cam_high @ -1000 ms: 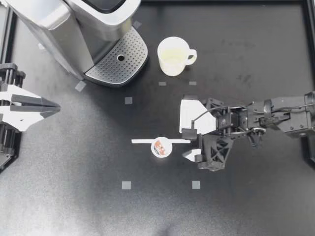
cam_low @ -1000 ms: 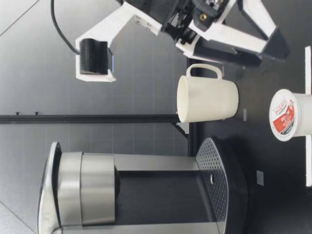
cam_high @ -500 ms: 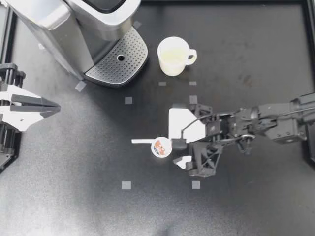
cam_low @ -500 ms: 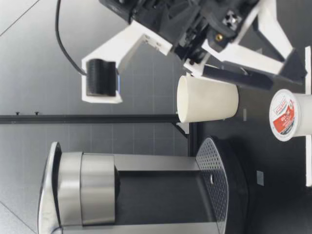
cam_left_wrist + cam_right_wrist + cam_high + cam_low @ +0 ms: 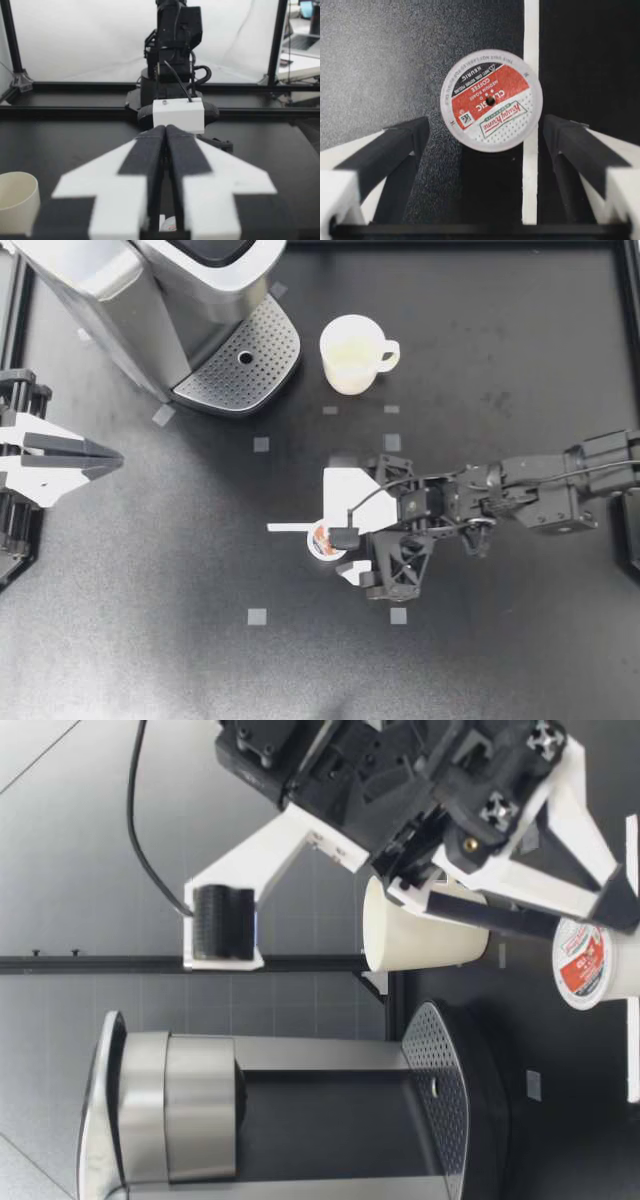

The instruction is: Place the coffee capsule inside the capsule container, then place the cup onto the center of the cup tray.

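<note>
R fingers (image 5: 345,538) apart | capsule (image 5: 491,100) between them (no contact, at tips) | L fingers (image 5: 92,453) together

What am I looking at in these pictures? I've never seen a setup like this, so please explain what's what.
This is a robot with two arms at a black table. One picture looks straight down from above, one looks across at table height, and one camera sits on each arm's wrist. On the table stand a coffee machine, a white cup near it, and a small coffee capsule lying partly on a white strip. The right arm reaches over the capsule. Its wrist picture shows the capsule between its open jaws, not gripped. The left arm sits at the table's edge with its jaws shut on nothing. So nothing is held.
</note>
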You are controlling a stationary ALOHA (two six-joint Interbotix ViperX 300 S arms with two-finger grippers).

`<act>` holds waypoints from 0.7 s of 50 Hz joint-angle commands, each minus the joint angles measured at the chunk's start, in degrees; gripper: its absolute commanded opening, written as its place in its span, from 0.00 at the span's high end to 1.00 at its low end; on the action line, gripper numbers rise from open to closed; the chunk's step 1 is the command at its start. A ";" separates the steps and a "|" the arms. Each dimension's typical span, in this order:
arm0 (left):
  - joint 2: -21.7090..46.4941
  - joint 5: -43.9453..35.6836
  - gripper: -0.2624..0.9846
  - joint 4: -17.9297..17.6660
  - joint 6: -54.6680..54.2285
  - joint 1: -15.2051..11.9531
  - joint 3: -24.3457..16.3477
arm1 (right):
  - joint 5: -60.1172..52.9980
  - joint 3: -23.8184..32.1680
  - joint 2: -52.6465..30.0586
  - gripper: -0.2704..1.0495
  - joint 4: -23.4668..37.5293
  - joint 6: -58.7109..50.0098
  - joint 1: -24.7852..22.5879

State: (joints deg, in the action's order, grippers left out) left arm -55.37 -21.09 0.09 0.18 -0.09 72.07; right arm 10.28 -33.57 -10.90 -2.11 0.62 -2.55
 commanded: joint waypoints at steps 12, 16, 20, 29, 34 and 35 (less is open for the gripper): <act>0.26 -0.53 0.69 0.00 0.09 -0.09 -0.70 | -0.62 2.72 -0.18 0.10 0.44 0.00 -0.18; 0.26 -0.53 0.69 0.00 0.09 -0.09 -0.79 | -0.62 3.16 -0.44 0.12 0.53 0.00 -0.18; 0.26 -0.53 0.69 0.00 0.00 -0.09 -0.79 | -0.62 3.34 -0.62 0.15 0.53 0.09 -0.18; 0.26 -0.53 0.69 0.00 0.09 -0.09 -0.97 | -0.53 3.43 -0.62 0.25 0.62 -0.26 0.44; 0.26 -0.53 0.69 0.00 0.09 -0.09 -1.05 | -0.53 3.34 -0.44 0.33 0.62 -0.26 0.44; 0.26 -0.53 0.69 0.00 0.00 -0.09 -1.05 | -0.53 3.43 -0.44 0.34 0.62 -0.26 0.44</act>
State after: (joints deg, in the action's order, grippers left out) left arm -55.37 -21.09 0.09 0.18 -0.09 72.07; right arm 10.20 -31.46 -12.48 -1.58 0.35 -2.46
